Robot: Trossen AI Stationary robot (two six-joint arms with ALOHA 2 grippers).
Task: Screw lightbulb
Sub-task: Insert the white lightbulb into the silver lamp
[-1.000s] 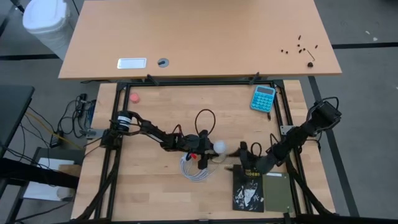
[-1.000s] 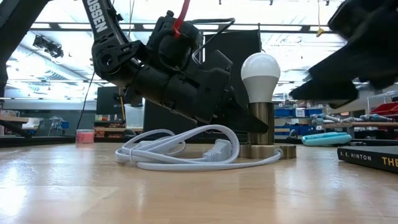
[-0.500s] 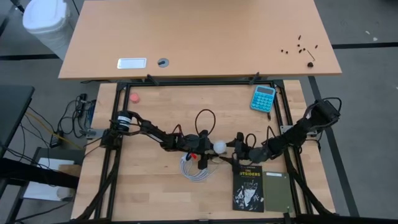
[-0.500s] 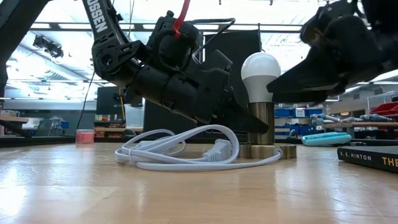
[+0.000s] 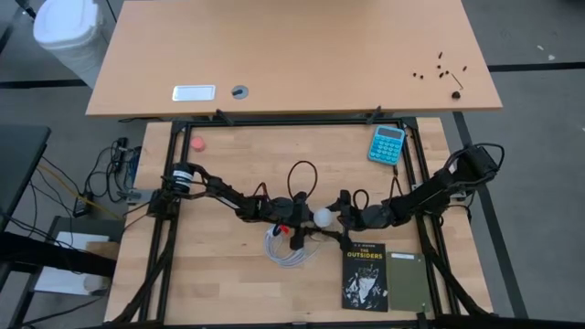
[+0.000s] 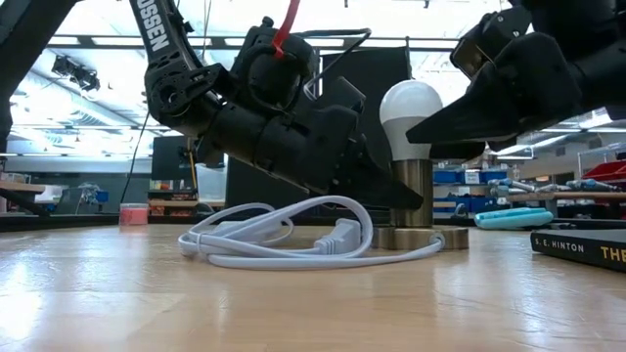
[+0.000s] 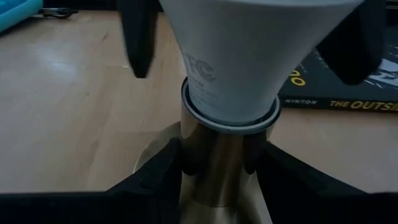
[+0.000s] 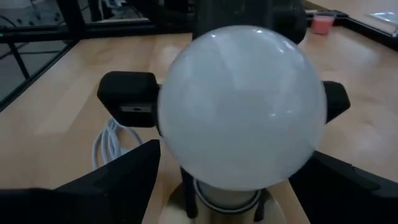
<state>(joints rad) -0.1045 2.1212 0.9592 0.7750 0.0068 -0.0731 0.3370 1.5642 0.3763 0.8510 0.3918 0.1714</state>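
Bulb (image 6: 409, 110) upright in socket (image 6: 411, 200) mid-table, axis vertical. Right gripper (image 6: 460, 122) jaws wide, straddling bulb head, nearest. Left gripper (image 7: 217, 163) clamped tight on socket stem below.

lightbulb (image 7: 249, 56) top cut off | socket (image 8: 217, 198) mostly hidden

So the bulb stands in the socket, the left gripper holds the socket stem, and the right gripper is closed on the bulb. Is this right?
Not quite. The right gripper is open around the bulb, fingers apart from the glass, as the right wrist view shows. The left gripper does hold the socket stem.
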